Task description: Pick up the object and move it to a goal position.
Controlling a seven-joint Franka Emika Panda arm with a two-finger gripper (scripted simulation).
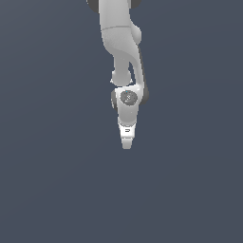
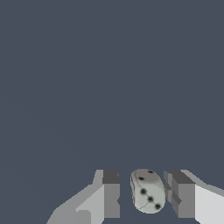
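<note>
The object is a small white die with black pips. In the wrist view it lies between the two grey fingers of my gripper. One finger stands a small gap away from the die, and the other finger is very close to it. The jaws are open around the die and do not clamp it. In the exterior view the white arm reaches down over the dark floor, with the gripper at its low end. There the hand hides the die.
Flat dark grey-blue ground fills both views around the arm. No other item or goal marker shows.
</note>
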